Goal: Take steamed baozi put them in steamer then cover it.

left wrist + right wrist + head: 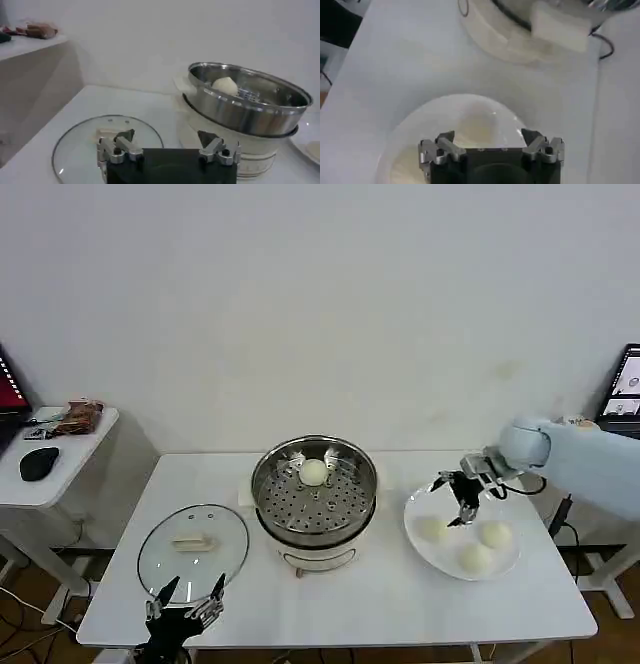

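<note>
At lower left my left gripper (186, 602) idles open by the glass cover (193, 548), while my right gripper (453, 499) hangs open and empty over the plate's (440, 561) three smooth buns (476, 557), beyond the perforated steel steamer (314, 489) holding one bun (314, 472).

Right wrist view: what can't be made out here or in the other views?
- Right wrist view: the right claw blocks the plate; two baozi partly visible.
- Left wrist view: the left claw covers the cover near edge.
- Head view: the steamer wall hides its near floor.
</note>
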Available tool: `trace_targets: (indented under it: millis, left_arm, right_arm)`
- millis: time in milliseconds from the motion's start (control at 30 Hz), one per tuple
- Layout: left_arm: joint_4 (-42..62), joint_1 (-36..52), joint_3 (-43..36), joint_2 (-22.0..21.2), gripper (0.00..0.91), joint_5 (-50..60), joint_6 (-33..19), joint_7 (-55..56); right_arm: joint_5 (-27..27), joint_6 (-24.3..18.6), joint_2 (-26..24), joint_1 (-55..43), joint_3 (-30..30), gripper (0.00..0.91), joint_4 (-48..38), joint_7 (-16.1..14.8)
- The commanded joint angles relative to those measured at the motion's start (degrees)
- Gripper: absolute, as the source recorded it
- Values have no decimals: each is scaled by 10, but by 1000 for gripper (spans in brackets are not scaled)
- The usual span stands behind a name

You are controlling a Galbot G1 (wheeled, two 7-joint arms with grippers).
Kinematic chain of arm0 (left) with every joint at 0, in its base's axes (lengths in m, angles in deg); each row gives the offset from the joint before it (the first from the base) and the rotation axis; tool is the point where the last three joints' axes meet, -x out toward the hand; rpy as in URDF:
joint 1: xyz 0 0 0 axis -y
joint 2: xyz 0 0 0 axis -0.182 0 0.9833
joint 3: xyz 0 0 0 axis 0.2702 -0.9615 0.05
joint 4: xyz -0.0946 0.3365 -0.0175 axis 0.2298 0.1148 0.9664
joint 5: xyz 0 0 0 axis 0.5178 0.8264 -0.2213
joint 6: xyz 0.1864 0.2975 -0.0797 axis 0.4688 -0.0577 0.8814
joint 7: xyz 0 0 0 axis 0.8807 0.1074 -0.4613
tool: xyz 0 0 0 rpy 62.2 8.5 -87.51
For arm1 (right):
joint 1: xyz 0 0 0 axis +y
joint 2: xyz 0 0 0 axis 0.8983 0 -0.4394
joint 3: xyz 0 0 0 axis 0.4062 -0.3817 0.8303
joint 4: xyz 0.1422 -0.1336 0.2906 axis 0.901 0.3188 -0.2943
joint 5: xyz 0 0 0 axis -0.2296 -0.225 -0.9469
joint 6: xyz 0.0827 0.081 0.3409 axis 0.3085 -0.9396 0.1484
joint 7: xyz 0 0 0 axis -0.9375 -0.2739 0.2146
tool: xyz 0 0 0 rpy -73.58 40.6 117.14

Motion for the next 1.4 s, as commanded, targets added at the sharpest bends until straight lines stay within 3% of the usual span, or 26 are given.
trace_targets:
  millis: [33, 867, 1100, 1167, 1400]
  left_arm:
    - [1, 0, 0, 0, 907, 1, 0, 0]
    - [0, -5, 1, -3, 907, 11, -1, 0]
    - [-3, -4, 1, -4, 907, 11, -1, 1]
    - [-3, -4, 0, -4, 907, 11, -1, 1]
    - [-4, -3, -1, -4, 907, 11, 0, 1]
  right_arm:
    - [19, -1, 13, 65, 46, 907, -59, -7]
    - [39, 6, 46, 133, 116, 907, -118, -9]
    - [39, 6, 49, 141, 128, 806, -124, -10]
    - [37, 7, 49, 141, 129, 675, -124, -10]
    - [38, 7, 50, 145, 135, 675, -127, -12]
